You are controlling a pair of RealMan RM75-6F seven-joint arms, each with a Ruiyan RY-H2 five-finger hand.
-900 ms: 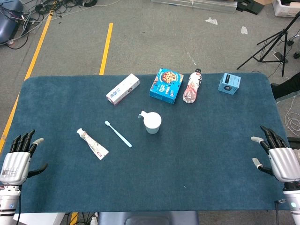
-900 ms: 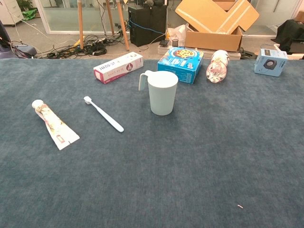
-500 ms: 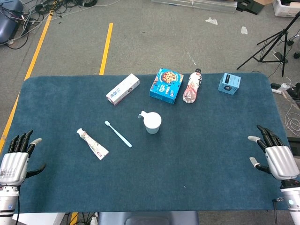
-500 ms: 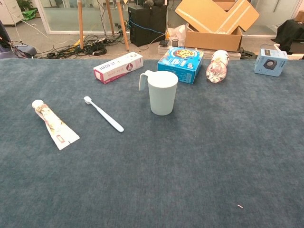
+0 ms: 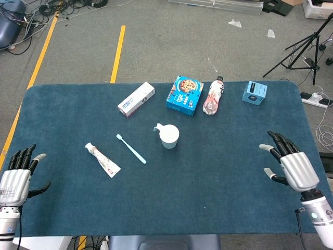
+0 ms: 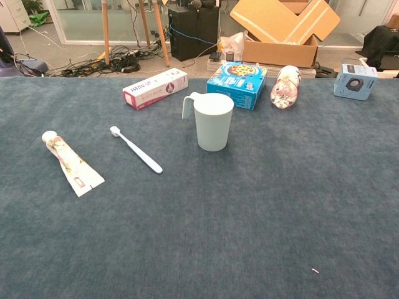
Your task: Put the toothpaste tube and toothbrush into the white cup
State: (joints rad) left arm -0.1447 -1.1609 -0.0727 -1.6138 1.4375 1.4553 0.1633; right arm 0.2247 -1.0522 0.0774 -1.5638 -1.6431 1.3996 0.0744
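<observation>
Two task items lie flat on the blue table cloth (image 5: 218,192) left of centre in the head view: the toothpaste tube (image 5: 102,159) with its white cap toward the upper left, and just to its right, apart from it, the pale blue toothbrush (image 5: 131,148), angled with its bristle head toward the upper left. The white cup (image 5: 169,136) stands upright near the middle of the frame, to the right of the brush, its handle pointing to the upper left and nothing visible inside it. Along the far edge of the cloth, in the upper part of the frame, sit a white and pink carton (image 5: 136,99), a blue snack box (image 5: 184,95), a plastic bottle (image 5: 213,96) lying on its side, and a small blue box (image 5: 254,92). At the lower left corner the left hand (image 5: 16,177) hovers with fingers spread and empty; at the lower right the right hand (image 5: 289,162) is likewise spread, holding nothing. Neither hand shows in the chest view.
</observation>
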